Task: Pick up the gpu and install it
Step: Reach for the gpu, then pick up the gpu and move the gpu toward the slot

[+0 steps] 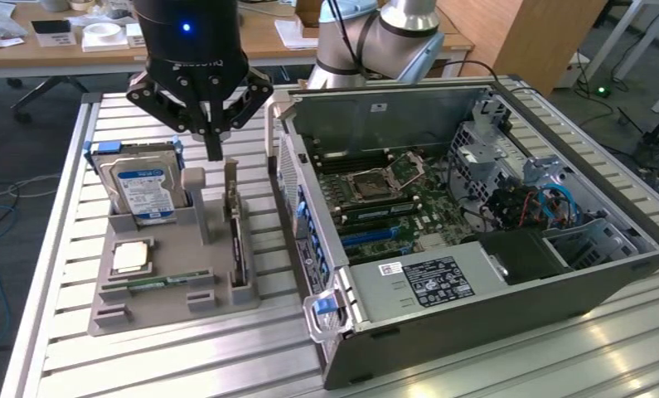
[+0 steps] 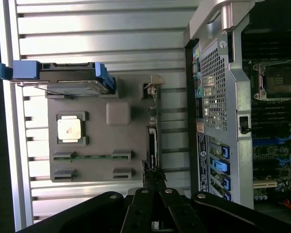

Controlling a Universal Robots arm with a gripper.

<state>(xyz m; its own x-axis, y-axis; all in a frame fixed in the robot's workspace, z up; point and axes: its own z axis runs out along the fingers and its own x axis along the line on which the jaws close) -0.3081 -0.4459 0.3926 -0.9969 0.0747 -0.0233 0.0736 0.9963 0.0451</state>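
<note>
The gpu point(image 1: 236, 240) stands on its long edge in a slot on the exterior view's right side of the grey holder tray point(image 1: 186, 308). It looks like a thin dark card, and a silver bracket marks its far end. In the wrist view the gpu point(image 2: 152, 138) appears edge-on as a narrow dark strip. My gripper point(image 1: 213, 153) hangs above the far end of the tray, just above and a little to the exterior view's left of the card's bracket end. Its fingers point(image 2: 150, 204) are shut together with nothing between them, and they point down toward one end of the card.
The tray also holds an upright silver hard drive point(image 1: 141, 191) in a blue caddy, a square processor point(image 1: 130, 257) and a green memory stick point(image 1: 169, 280). On the exterior view's right, an open computer case point(image 1: 418, 290) lies on its side with the motherboard point(image 1: 385, 195) exposed. Everything rests on a slatted metal table point(image 1: 141, 365).
</note>
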